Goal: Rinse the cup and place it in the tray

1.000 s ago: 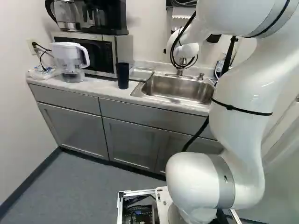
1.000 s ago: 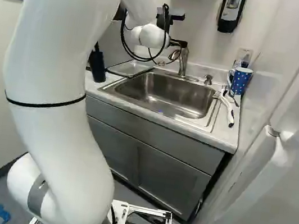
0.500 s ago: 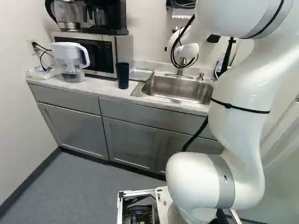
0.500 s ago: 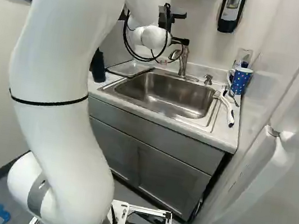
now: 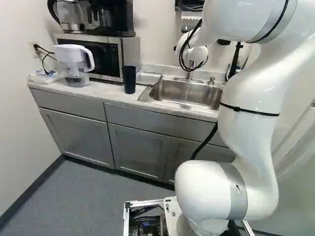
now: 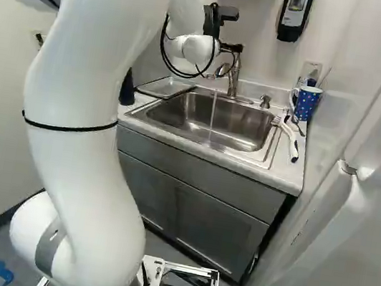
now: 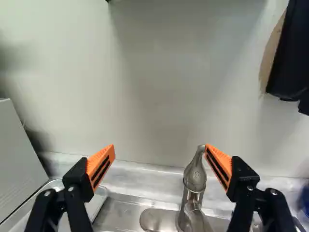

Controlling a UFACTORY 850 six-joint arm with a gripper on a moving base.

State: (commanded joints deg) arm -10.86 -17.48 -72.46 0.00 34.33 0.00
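My gripper (image 6: 231, 48) is by the top of the faucet (image 6: 233, 77) in the right base view. In the wrist view the gripper (image 7: 159, 151) stands open; one orange pad overlaps the tip of the faucet's handle (image 7: 197, 171), and I cannot tell whether they touch. Nothing is between the pads. Water (image 6: 212, 114) runs down into the sink (image 6: 251, 127). A dark blue cup (image 5: 129, 80) stands upright on the counter, left of the sink in the left base view. The metal tray (image 5: 148, 77) lies between the microwave and the sink; its edge shows beside one finger.
A blue dotted mug (image 6: 307, 103) and a white-handled brush (image 6: 291, 139) are on the counter beyond the sink. A water pitcher (image 5: 75, 64) and microwave (image 5: 106, 56) stand beyond the cup. A soap dispenser (image 6: 296, 13) hangs on the wall.
A stream of water now falls from the faucet. My arm has shifted slightly, leftward in the left base view and rightward in the right one. The base, cup and tray have not moved.
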